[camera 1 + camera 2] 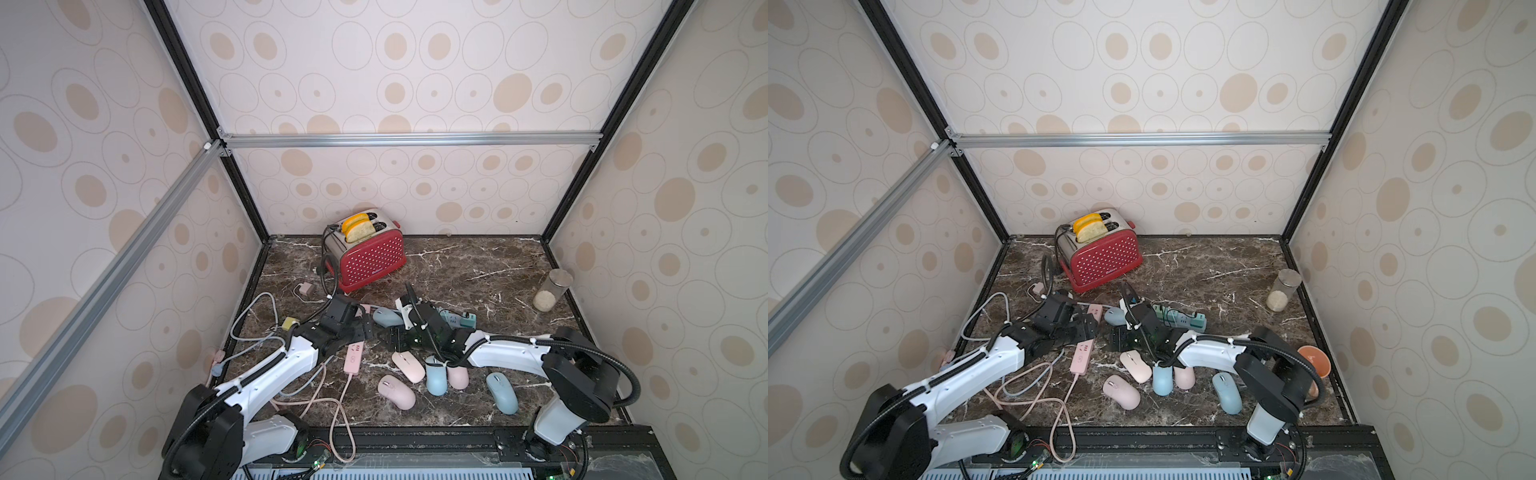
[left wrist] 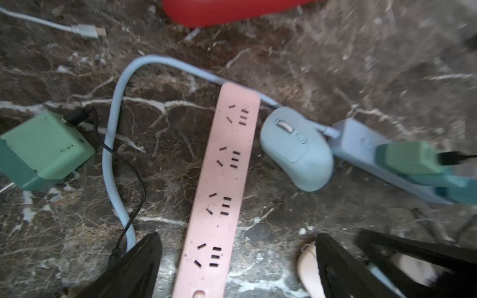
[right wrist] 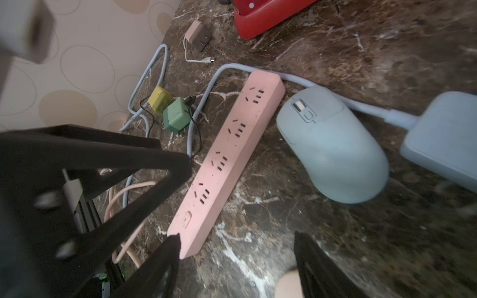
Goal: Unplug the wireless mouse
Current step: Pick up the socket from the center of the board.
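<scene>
Two claws: left claw [image 2: 237, 236] and right claw [image 3: 236, 234] wide open, empty
Mouse: blue mouse [image 1: 386, 316], lower centre in a top view, beside pink strip [image 2: 224, 180]
Why: open ready to grip the mouse, I think

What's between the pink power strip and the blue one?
The light-blue mouse lies there, between pink strip and blue strip; clearest in the left wrist view.

The left arm [image 1: 270, 370] is stretching forward and inward from its base. The left gripper [image 2: 237, 236] is pointing downward, jaws spread wide, empty. The right arm [image 1: 511, 353] is lying low, reaching inward toward the left. The right gripper [image 3: 236, 237] is also hanging with jaws parted, empty. Both grippers are sitting side by side, close; not touching.
</scene>
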Robot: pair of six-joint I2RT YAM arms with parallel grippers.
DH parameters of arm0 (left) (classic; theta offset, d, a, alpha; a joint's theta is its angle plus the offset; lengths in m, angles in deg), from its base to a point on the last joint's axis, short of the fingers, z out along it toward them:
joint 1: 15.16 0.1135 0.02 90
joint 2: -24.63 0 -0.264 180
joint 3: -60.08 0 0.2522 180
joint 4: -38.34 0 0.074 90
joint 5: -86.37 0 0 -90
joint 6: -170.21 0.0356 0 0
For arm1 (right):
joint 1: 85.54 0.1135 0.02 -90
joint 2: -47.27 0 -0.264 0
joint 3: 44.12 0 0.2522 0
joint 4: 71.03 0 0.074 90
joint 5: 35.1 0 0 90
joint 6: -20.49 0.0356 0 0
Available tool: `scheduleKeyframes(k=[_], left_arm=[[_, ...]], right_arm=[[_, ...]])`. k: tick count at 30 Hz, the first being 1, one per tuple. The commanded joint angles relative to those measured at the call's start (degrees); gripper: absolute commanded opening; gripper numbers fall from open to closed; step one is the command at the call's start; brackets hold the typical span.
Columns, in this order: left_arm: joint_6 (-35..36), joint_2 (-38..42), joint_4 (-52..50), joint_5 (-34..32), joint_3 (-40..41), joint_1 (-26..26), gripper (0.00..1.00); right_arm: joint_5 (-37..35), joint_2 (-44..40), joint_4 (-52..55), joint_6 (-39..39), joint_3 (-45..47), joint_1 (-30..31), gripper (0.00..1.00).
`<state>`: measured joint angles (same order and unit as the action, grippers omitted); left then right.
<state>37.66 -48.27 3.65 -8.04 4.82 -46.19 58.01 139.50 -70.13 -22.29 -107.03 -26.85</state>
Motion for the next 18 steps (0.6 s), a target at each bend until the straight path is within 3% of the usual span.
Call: scheduleKeyframes(k=[1, 7, 11, 15, 18], left_arm=[[3.01, -6.61, -5.40, -5.72, -2.84, -1.76, 0.92], [4.72, -14.56, -5.18, -8.93, -4.95, -2.81, 0.92], [6.07, -19.52, -4.67, -8.08, -6.96, -3.06, 0.80], [6.96, -22.98, -6.55, -10.11, -9.32, -3.02, 0.79], [8.09, -24.26, -7.80, -11.40, -10.85, -3.01, 0.71]], right_arm=[[-4.74, -4.74, 5.78, -3.29, 3.63, 0.02, 0.74], [-5.62, -12.44, 6.18, -2.84, 9.35, -2.32, 0.74], [-5.89, -15.75, 6.68, -2.49, 11.78, -4.05, 0.74], [-6.08, -18.18, 6.71, -2.60, 13.32, -4.72, 0.74], [-6.33, -19.44, 6.84, -2.49, 14.14, -5.29, 0.74]])
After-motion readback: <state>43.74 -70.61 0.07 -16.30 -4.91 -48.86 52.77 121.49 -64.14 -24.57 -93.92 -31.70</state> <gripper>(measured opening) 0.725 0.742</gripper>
